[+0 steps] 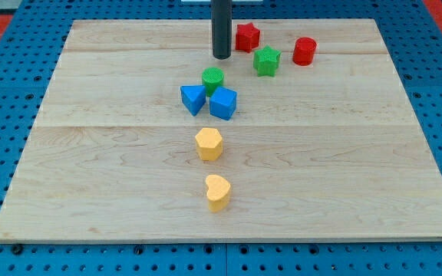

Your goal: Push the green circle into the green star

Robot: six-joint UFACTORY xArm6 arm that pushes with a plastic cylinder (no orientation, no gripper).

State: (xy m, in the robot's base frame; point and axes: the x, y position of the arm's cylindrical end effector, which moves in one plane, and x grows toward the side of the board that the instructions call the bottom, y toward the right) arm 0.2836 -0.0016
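Note:
The green circle (pixel 213 79) stands near the board's upper middle, touching the blue cube (pixel 223 103) below it. The green star (pixel 266 60) lies up and to the right of the circle, apart from it. My tip (pixel 221 57) is the lower end of the dark rod, just above the green circle and slightly to its right, a small gap away. The tip is left of the green star and touches no block.
A red star (pixel 247 36) and a red cylinder (pixel 305 50) flank the green star at the top. A blue triangle (pixel 192 99) sits beside the blue cube. A yellow hexagon (pixel 209 143) and a yellow heart (pixel 218 192) lie lower on the wooden board (pixel 90 153).

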